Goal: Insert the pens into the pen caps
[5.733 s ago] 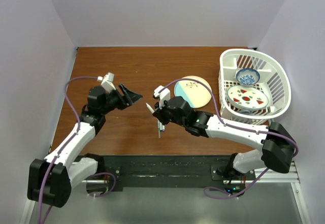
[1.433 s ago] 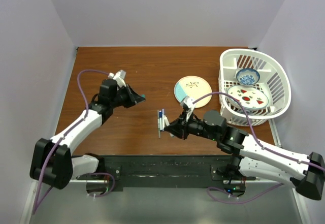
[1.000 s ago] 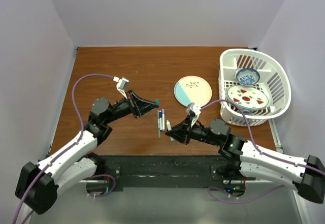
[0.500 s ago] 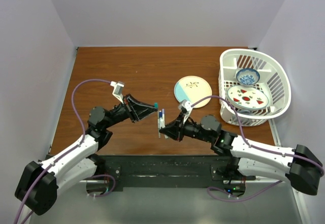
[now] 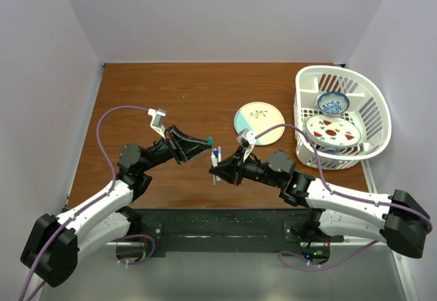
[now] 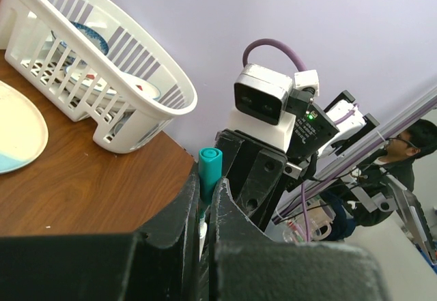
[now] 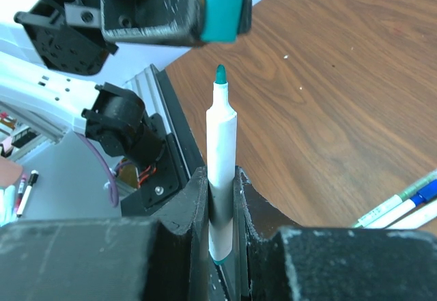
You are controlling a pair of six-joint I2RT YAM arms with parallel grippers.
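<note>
My left gripper is shut on a green pen cap, which sticks out past its fingertips. Facing it, my right gripper is shut on a white pen with a bare green tip. In the right wrist view the tip points at the cap, with a small gap between them. Two more pens lie side by side on the table under the grippers, with dark blue at their ends.
A pale plate lies just behind the grippers. At the right stands a white basket holding a blue bowl and a patterned dish. The black mounting rail runs along the near edge.
My right gripper has moved left with the pen, closing on the left gripper's cap. The left arm swung in a second ago and has since held still.
</note>
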